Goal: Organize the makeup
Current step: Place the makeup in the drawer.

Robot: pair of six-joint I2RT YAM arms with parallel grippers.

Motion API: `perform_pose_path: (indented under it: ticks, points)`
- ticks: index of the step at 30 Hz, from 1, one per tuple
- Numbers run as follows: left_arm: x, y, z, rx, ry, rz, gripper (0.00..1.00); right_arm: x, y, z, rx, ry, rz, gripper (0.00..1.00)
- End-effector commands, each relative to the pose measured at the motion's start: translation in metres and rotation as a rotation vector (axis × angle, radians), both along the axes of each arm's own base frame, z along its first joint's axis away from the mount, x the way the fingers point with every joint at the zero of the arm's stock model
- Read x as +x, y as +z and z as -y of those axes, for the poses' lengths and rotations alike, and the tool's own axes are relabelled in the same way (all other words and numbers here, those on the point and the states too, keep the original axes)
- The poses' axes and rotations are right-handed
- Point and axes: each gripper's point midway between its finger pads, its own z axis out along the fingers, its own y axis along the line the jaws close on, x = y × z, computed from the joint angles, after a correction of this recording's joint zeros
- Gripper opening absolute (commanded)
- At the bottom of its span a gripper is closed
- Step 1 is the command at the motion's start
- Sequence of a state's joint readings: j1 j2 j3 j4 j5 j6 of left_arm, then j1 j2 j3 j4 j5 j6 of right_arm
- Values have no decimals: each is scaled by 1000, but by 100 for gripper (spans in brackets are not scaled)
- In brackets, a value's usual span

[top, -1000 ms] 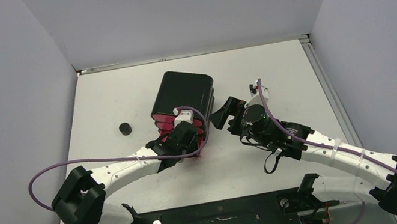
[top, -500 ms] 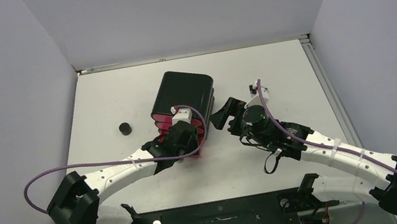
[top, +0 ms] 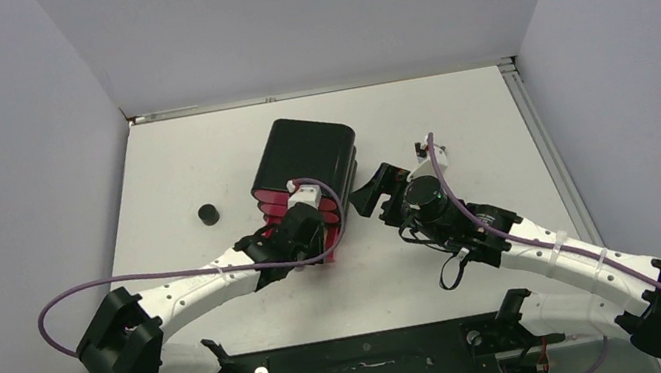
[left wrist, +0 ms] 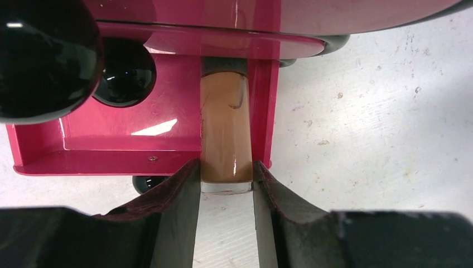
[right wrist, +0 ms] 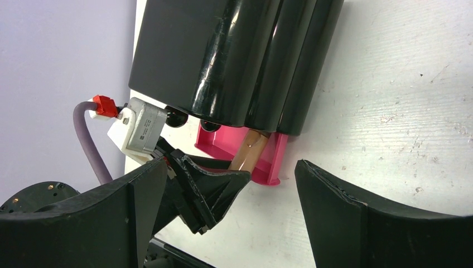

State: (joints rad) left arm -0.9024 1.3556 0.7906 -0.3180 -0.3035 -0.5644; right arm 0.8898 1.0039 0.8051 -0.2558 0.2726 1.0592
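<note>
A tan tube lies along the right side of an open pink drawer, with its dark cap end under the cabinet and its clear base sticking out over the drawer's front lip. My left gripper is shut on that base, one finger against each side. From the top, the left gripper sits at the front of the black cabinet. A small black round jar stands alone on the table to the left. My right gripper hangs open, just right of the cabinet, holding nothing.
A glossy black round knob on a closed drawer above juts out over the open drawer. The right wrist view shows the tan tube in the pink drawer below the cabinet's ribbed black body. White walls close in the table.
The left arm's elbow has swung a little to the left while its gripper stays at the drawer front. The right arm has not moved.
</note>
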Motion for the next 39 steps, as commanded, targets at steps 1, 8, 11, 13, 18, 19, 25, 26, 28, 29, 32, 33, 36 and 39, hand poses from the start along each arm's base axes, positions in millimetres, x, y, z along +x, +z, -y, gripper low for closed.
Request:
perform_pose_path:
  ticks: [1, 8, 11, 13, 18, 19, 25, 26, 28, 29, 32, 33, 36, 39]
  points:
    - [4, 8, 13, -50, -20, 21, 20, 4, 5, 4, 14, -24, 19, 82]
    - [21, 7, 20, -56, 31, 59, 13, 4, 5, 5, 9, -26, 18, 82]
    - [27, 6, 18, -42, 65, 72, 12, 4, 6, 6, 9, -28, 21, 82]
    - [28, 4, 20, -49, 68, 79, 13, 4, 5, 6, 8, -29, 19, 82]
    - [26, -1, 19, -56, 71, 75, 24, 4, 5, 6, 9, -28, 19, 82]
    - [26, 0, 18, -60, 70, 75, 27, 4, 5, 6, 8, -28, 18, 82]
    - [21, 15, 18, -109, 54, 93, 48, 6, 2, 8, -7, -36, 19, 82]
    - [20, 18, 19, -117, 48, 97, 49, 6, 1, 9, -14, -39, 20, 82]
    - [18, 23, 18, -125, 41, 98, 51, 9, 1, 14, -30, -56, 28, 83]
    - [17, 27, 17, -132, 40, 101, 51, 11, 1, 17, -46, -68, 33, 83]
    - [14, 39, 17, -161, 26, 114, 54, 18, 2, 35, -108, -130, 48, 87]
    - [12, 43, 18, -175, 16, 118, 56, 20, 2, 42, -131, -155, 53, 89]
    - [6, 54, 17, -202, -7, 127, 57, 28, 5, 63, -192, -224, 72, 92]
    - [-1, 59, 13, -222, -20, 123, 58, 35, 6, 86, -245, -286, 88, 94]
